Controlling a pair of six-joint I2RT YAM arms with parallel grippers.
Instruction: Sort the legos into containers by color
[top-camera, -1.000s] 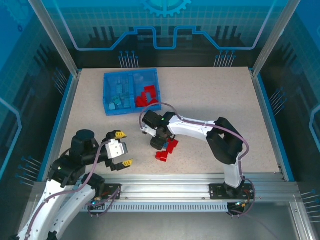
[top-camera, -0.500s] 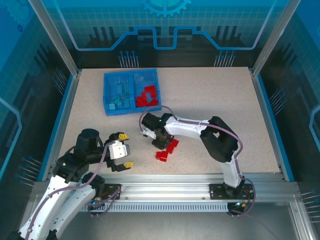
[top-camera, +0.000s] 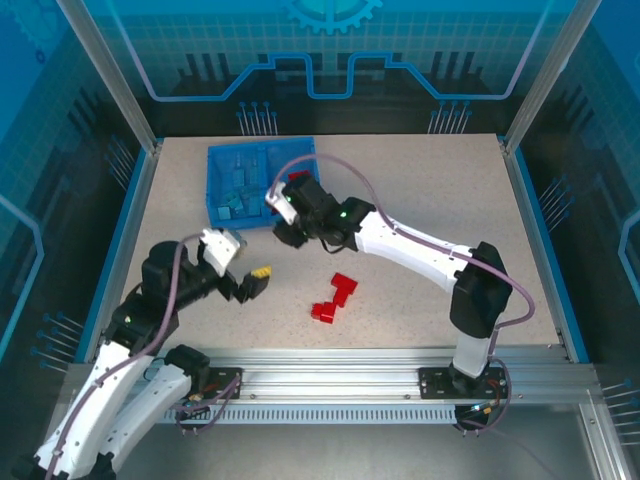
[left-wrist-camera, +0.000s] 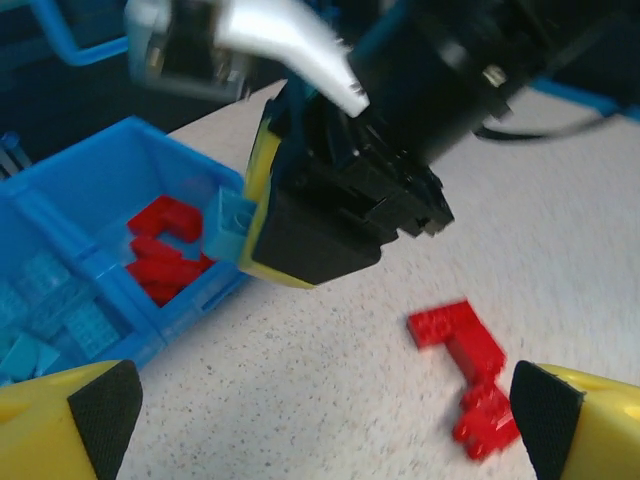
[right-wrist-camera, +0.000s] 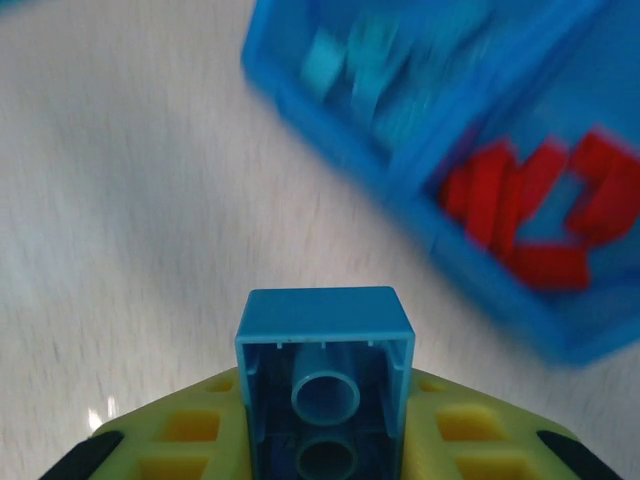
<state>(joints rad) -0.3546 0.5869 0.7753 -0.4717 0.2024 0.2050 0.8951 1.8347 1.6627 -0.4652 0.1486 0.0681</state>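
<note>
The left gripper (left-wrist-camera: 325, 415) hangs wide and empty above the counter (top-camera: 430, 180) toward its near-left corner, probably waiting its turn. The tray (top-camera: 212, 190) sits by the far-left corner. Its left compartment holds light blue bricks (top-camera: 238, 190) and its right holds red bricks (left-wrist-camera: 160, 245), which keeps the colours apart. Over the tray's near edge, on the red side, the right gripper (top-camera: 287, 228) is pinched narrow on a light blue brick (right-wrist-camera: 325, 390), likely bound for the left compartment. A few loose red bricks (top-camera: 335, 298) lie mid-counter toward the near edge, not yet sorted.
</note>
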